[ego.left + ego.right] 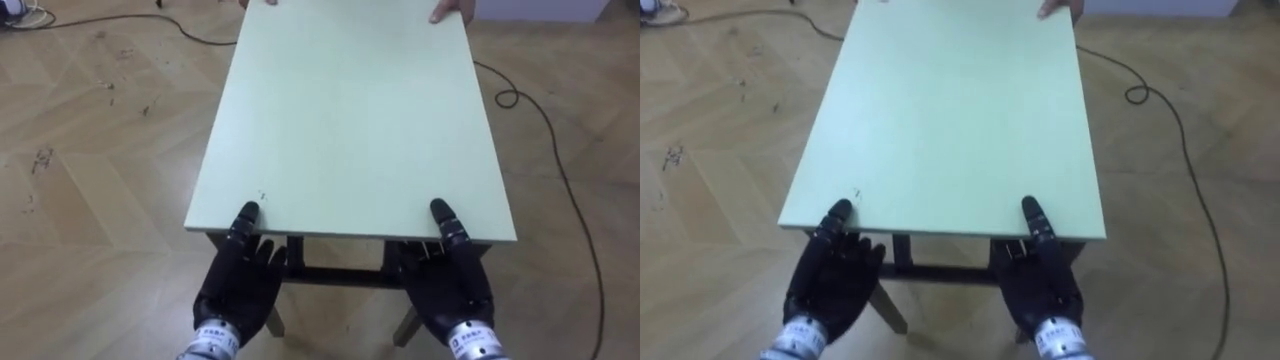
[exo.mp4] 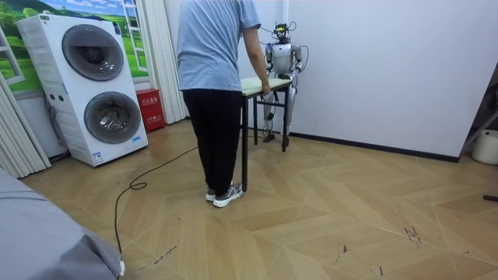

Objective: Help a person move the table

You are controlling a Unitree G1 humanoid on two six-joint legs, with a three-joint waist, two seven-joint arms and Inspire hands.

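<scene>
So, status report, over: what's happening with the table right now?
Left robot hand and right robot hand grip near edge of table, thumbs on top. Person holds far end. Cable on floor beside it.

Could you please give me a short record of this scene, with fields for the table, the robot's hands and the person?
table: pale green top, dark legs
left hand: near edge, left corner, thumb on top, gripping
right hand: near edge, right corner, thumb on top, gripping
person: stands at far end, holding far edge
cable: on floor, right of table
robot: stands by white wall
</scene>
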